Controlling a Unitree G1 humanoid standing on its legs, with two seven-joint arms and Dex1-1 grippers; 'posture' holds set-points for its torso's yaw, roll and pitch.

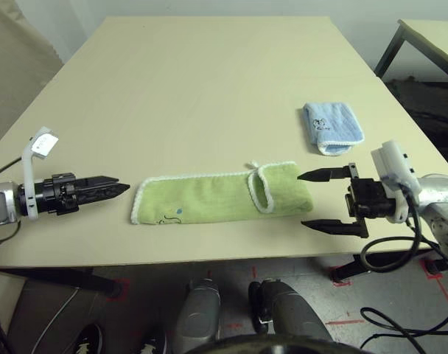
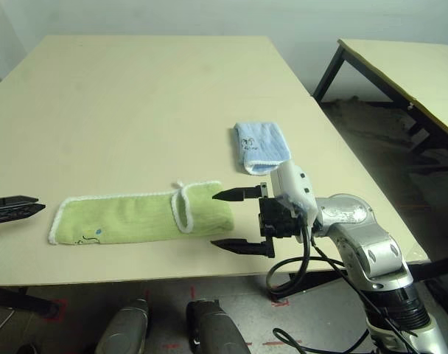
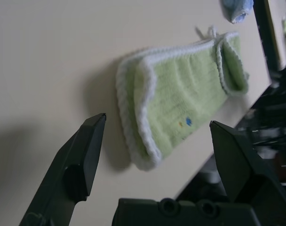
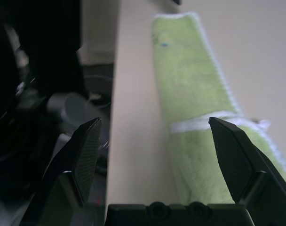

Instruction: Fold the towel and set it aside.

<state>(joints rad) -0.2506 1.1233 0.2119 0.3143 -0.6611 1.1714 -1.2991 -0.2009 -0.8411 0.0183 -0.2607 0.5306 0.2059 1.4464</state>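
The left gripper (image 3: 154, 136) has its two black fingers (image 3: 89, 150) spread wide, with nothing between them. Beyond them the towel (image 3: 190, 94) lies folded into a long strip on the pale bench (image 3: 49, 56), white edging along its rim, small dots printed near the close end. A blue towel (image 3: 237, 8) sits farther off.

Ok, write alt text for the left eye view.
A folded yellow-green terry towel lies near the front edge of a beige table, between the open left gripper and open right gripper. A smaller folded light blue towel lies behind.
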